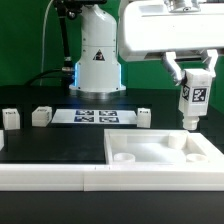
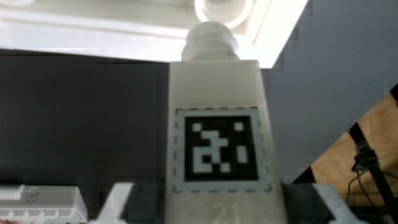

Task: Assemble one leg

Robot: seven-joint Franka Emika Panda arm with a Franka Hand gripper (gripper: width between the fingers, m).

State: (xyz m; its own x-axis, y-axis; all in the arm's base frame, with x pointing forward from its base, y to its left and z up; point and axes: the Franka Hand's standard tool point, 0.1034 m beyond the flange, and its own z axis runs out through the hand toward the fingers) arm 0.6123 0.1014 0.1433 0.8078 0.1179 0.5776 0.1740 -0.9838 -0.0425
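Observation:
My gripper point(image 1: 190, 84) is shut on the leg point(image 1: 191, 103), a white rectangular post with a black-and-white tag on its face. It hangs upright in the air at the exterior view's right, its screw tip above the near right corner of the large flat white panel point(image 1: 145, 146). In the wrist view the leg point(image 2: 217, 120) fills the middle, its tag facing the camera and its narrow threaded end pointing away. The two light fingers point(image 2: 164, 205) press on both sides of its base.
Several loose white legs point(image 1: 41, 115) stand on the black table along the back, one point(image 1: 143, 115) to the right of the marker board point(image 1: 96, 116). The robot's white base point(image 1: 97, 60) rises behind. A white block point(image 1: 10, 118) sits at the far left.

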